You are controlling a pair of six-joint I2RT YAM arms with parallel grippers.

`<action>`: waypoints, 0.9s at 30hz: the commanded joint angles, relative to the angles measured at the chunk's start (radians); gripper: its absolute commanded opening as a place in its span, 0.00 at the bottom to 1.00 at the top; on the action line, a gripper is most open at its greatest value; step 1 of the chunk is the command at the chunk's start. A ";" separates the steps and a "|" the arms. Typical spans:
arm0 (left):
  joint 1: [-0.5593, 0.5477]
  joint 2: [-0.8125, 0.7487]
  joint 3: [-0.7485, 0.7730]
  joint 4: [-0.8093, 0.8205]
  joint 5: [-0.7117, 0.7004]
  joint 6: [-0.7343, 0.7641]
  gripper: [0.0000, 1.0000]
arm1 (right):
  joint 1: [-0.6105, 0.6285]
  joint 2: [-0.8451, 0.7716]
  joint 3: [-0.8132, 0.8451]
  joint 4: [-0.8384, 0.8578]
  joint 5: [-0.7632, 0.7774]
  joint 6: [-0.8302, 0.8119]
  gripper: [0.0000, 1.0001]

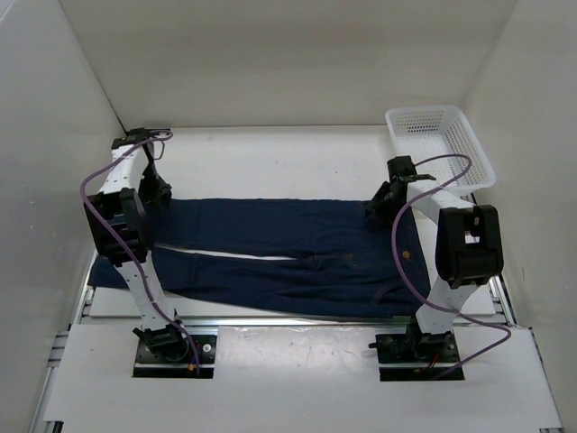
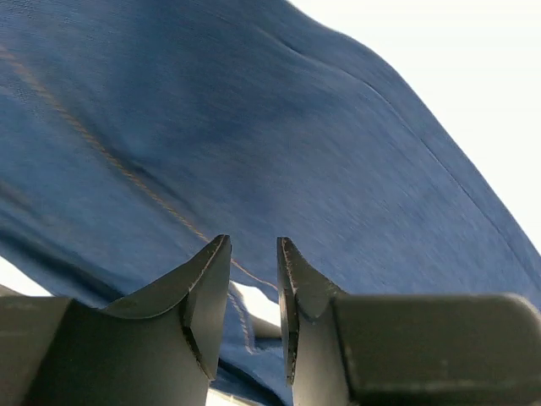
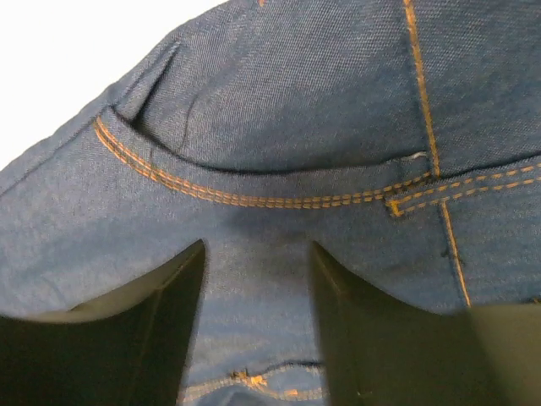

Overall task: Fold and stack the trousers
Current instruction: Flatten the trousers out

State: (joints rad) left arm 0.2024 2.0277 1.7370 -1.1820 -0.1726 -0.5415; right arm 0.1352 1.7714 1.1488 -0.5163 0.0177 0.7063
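I judged the trousers (image 1: 270,244) flat but unfolded on the bench (image 1: 270,158), my left fingers (image 2: 203,296) mostly closed and right fingers (image 3: 161,321) half open, empty.

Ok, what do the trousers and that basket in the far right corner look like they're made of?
The trousers look like denim, probably cotton: matte dark blue, with a fine diagonal weave and tan double topstitching along the seams in the right wrist view. The basket looks like moulded white plastic, judging by its even open mesh walls and smooth solid rim, though it is too far off to be sure.
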 commanded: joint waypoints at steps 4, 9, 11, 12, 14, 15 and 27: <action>-0.116 0.005 0.013 0.007 -0.015 0.018 0.40 | -0.052 0.017 -0.044 -0.079 0.050 0.123 0.62; -0.196 0.035 0.033 -0.013 -0.016 0.068 0.40 | -0.080 -0.078 -0.135 -0.079 0.079 0.150 0.62; -0.230 0.035 0.033 -0.013 -0.030 0.068 0.40 | -0.080 -0.116 -0.144 -0.060 0.058 0.115 0.61; -0.230 0.035 0.033 -0.004 -0.030 0.058 0.40 | -0.057 -0.139 -0.123 -0.060 0.071 0.087 0.61; -0.239 0.045 0.033 -0.004 -0.019 0.058 0.40 | -0.042 -0.162 -0.077 -0.051 0.071 0.047 0.61; -0.239 0.045 0.033 -0.004 -0.019 0.049 0.40 | -0.028 -0.162 -0.057 -0.051 0.071 0.030 0.61; -0.248 0.032 -0.047 0.036 -0.008 0.011 0.40 | 0.135 -0.199 -0.001 0.007 0.032 -0.182 0.44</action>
State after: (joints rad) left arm -0.0402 2.0983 1.7042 -1.1679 -0.1940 -0.5182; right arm 0.2462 1.5555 1.1667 -0.5583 0.1112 0.6106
